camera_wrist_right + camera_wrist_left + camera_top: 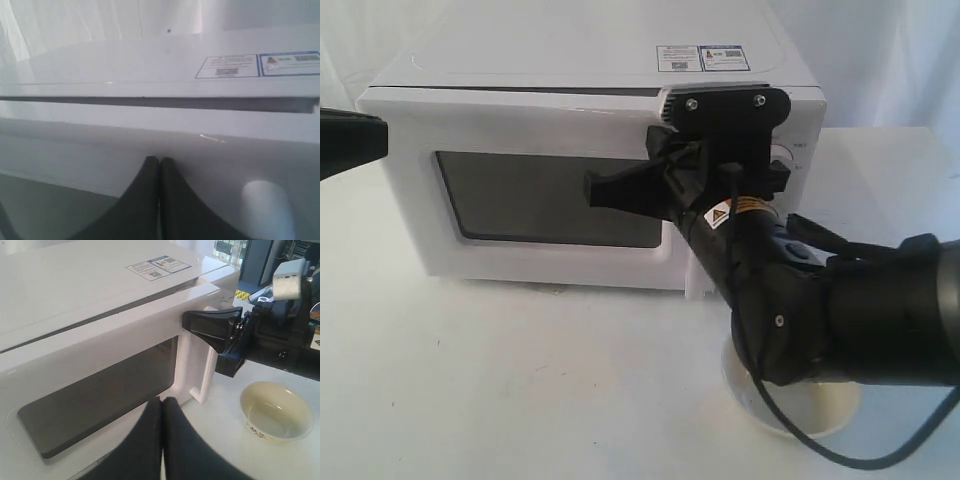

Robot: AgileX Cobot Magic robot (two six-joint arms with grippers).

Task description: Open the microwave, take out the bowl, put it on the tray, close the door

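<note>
Microwave [570, 60] on a white counter [520, 400], seen from the front in the exterior view, with two stickers [705, 57] on its top. The door [410, 200], with its dark window [550, 200], lies nearly flush with the microwave's front. A thin dark seam runs along the door's top edge, and whether the door is fully latched cannot be told. The vertical handle [200, 375] stands at the door's edge nearest the control side of the microwave.

Right claw [592, 188], fingers pressed together and holding nothing, points across the microwave's front at the level of the handle's upper end. The left wrist view places its tip [187, 321] at the handle's top. Contact with the door cannot be confirmed. The right wrist view shows the closed fingertips [159, 162] close before the door's white face.

Left claw [161, 402] is likewise closed and empty. It hangs off to the left, apart from the door.

Bowl [275, 412] stands upright and empty on the counter, outside the microwave, in front of its control side. In the exterior view it is partly hidden beneath the right arm [880, 320].
</note>
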